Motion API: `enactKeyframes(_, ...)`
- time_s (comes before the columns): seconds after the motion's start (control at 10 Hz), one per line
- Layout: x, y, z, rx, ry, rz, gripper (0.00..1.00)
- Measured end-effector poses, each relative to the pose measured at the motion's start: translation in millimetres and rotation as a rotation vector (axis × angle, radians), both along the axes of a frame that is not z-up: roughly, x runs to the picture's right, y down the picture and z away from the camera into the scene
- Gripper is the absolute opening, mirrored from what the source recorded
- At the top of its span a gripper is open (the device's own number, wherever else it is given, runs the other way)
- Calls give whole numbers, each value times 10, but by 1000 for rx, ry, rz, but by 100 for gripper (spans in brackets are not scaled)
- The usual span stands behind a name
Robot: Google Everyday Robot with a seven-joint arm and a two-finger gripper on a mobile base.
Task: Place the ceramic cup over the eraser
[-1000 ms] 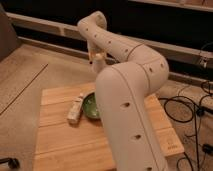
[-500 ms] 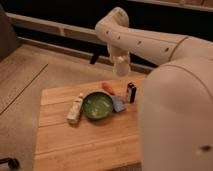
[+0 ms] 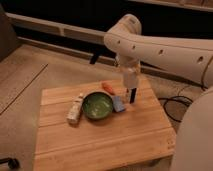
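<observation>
The ceramic cup (image 3: 129, 78) is a small cream-white cylinder hanging from my gripper (image 3: 129, 75), which points down from the big white arm at the upper right. The gripper is shut on the cup. The cup hangs above the eraser (image 3: 132, 95), a small dark upright block on the wooden table (image 3: 100, 137), near its far right part. The cup's lower edge looks close to the eraser's top in the picture; I cannot tell whether they touch.
A green bowl (image 3: 98, 106) sits mid-table, with a flat blue pad (image 3: 118, 103) against its right side. An orange piece (image 3: 108, 87) lies behind them. A long white bottle (image 3: 75, 109) lies left of the bowl. Cables lie on the floor at the right (image 3: 177, 102).
The arm has swung off the table's right half, uncovering the eraser, blue pad and orange piece. The gripper with the cup has moved sideways and a little up.
</observation>
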State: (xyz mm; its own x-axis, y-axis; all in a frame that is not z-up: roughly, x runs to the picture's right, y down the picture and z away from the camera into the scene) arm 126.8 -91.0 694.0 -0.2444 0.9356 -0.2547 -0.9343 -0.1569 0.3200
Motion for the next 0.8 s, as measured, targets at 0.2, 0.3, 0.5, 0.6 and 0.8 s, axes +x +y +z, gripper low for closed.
enactKeyframes(0.2, -18, 1, 9, -2, -2, -1, 0)
enactKeyframes(0.3, -39, -7, 26, -4, -10, 1, 0)
enactKeyframes(0.5, -162, -102, 55, 2, -73, 27, 0)
enactKeyframes(0.6, -178, -181, 50, 16, -103, 50, 0)
enactKeyframes(0.8, -91, -311, -2, 47, -127, 88, 0)
